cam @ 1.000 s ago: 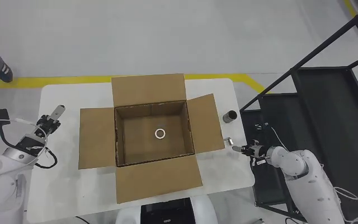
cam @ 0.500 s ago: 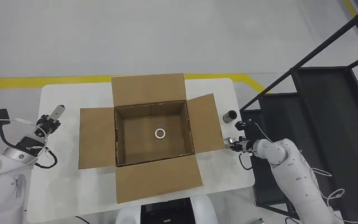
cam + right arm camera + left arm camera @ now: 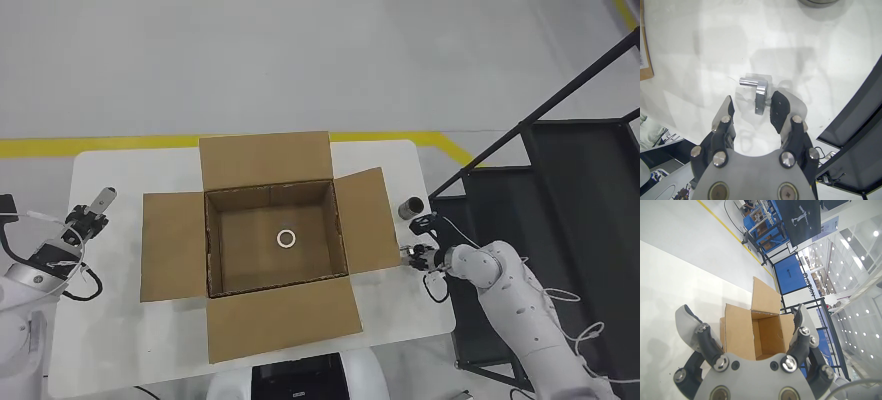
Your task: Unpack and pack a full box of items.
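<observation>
R fingers [image 3: 780, 108] apart; ring [image 3: 286, 238] in box [image 3: 240, 258]

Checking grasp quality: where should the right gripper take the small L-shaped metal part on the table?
Grip its rectangular block, not the round pin. The L-shaped metal part lies flat on the table, so come in at a slant, one finger on each long flat side; the open right gripper straddles it.

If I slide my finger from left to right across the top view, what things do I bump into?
First the left gripper, then the cardboard box, then the right gripper, then the black metal steps.
</observation>
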Controlling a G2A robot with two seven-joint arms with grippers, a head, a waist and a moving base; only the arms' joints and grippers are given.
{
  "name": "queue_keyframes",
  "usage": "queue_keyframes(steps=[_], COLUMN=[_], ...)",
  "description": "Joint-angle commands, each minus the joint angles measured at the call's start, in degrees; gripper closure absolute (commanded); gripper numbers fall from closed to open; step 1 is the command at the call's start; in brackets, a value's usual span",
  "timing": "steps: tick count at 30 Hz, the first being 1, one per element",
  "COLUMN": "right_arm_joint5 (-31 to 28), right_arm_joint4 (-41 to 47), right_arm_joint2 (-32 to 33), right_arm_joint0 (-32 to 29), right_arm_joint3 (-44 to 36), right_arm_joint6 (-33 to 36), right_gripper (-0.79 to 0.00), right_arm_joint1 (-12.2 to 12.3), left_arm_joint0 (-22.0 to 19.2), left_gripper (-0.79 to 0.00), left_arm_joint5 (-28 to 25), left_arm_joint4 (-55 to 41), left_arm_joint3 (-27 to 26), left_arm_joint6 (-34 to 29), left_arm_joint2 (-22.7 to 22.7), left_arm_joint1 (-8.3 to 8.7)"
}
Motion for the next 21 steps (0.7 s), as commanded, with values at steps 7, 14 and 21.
queue_keyframes(steps=[7,14,21], right_arm_joint5=[1.6,4.1,6.3], right_arm_joint4=[0.7,2.2,8.9], right_arm_joint2=[2.1,10.8,22.4], right_arm_joint0=[-1.2,-9.9,-19.9], right_arm_joint3=[-4.2,-18.5,-38.3], right_arm_joint6=[-0.7,-0.1,-3.8], right_gripper=[0.000,0.000,0.000], right_arm_joint1=[0.6,2.0,2.6], left_arm_joint0=[0.0,0.0,0.0], left_gripper=[-0.785,-0.785,-0.785], left_arm_joint5=[0.0,0.0,0.0], left_arm_joint4=[0.0,0.0,0.0], left_arm_joint3=[0.0,0.0,0.0], left_arm_joint6=[0.0,0.0,0.0], left_arm_joint2=[0.0,0.0,0.0], left_arm_joint1=[0.00,0.00,0.00])
